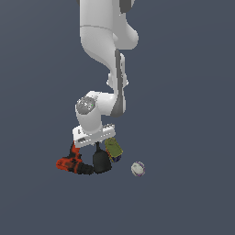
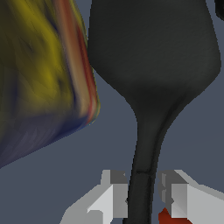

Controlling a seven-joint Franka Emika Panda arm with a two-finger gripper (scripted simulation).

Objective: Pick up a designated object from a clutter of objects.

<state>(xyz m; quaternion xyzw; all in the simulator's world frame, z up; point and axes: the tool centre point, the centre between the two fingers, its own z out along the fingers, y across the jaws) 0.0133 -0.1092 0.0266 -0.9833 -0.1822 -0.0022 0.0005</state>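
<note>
Gripper (image 2: 141,199): closed around thin handle of black spatula (image 2: 153,57), fingers either side.
Spatula: between drill (image 1: 73,163) and olive-yellow can (image 1: 113,149), blade down.
Ball (image 1: 137,169): apart, toward exterior view's right.

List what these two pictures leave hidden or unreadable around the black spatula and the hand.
- Exterior view: the hand is hidden by its own body, and so is the spatula handle.
- Wrist view: the spatula blade is cut off by the edge.
- Wrist view: the can label is blurred.
- Exterior view: the ball markings are too small.
</note>
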